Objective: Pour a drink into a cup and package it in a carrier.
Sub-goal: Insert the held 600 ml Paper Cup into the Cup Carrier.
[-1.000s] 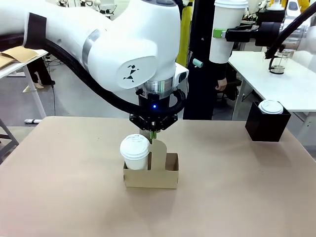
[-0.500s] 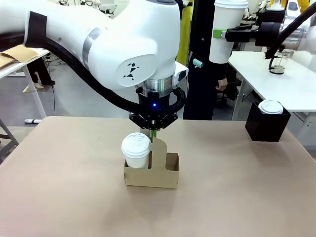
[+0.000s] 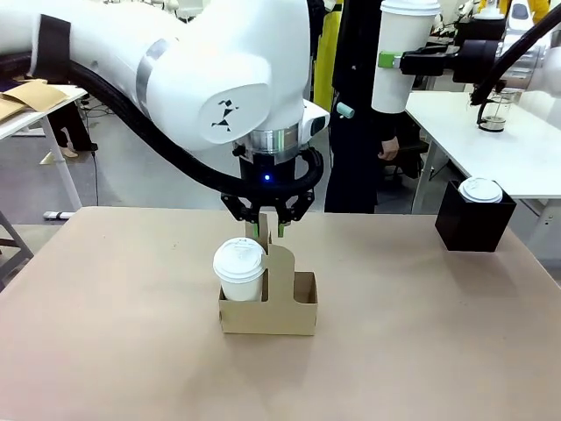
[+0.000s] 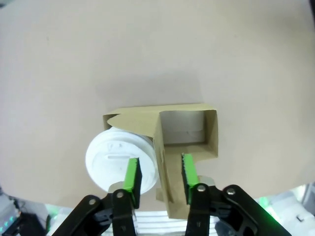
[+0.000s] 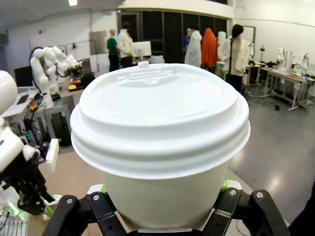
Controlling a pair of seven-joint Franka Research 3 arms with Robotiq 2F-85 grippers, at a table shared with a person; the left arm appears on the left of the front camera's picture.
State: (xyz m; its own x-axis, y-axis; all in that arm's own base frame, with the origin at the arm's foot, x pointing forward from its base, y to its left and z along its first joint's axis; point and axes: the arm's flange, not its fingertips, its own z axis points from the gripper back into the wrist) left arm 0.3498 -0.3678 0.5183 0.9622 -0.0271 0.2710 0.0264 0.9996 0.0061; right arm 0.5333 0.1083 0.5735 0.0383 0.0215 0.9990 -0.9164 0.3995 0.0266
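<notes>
Since a second ago the left pincer (image 3: 269,231) has let go of the carrier's handle tab (image 3: 279,260), parted its pads and lifted a little. It now hangs just above the tab with its fingers apart, one on either side. In the left wrist view the tab (image 4: 170,189) lies between the green pads (image 4: 132,173) without either pressing on it. The carrier (image 3: 267,314) rests on the bench (image 3: 123,316) near the middle. The cup (image 3: 239,270), lid on, stands upright in the slot at its 9 o'clock, and the 3 o'clock slot is open. The release looks like a deliberate set-down, leaving the tray square and steady so that the free slot can be loaded.

Up at 1 o'clock the right pincer (image 3: 390,60) is clamped on a second cup (image 3: 401,53), lidded and upright, well above the bench, probably waiting for that slot. At 3 o'clock a black box (image 3: 473,226) carries another lidded cup (image 3: 481,189).
</notes>
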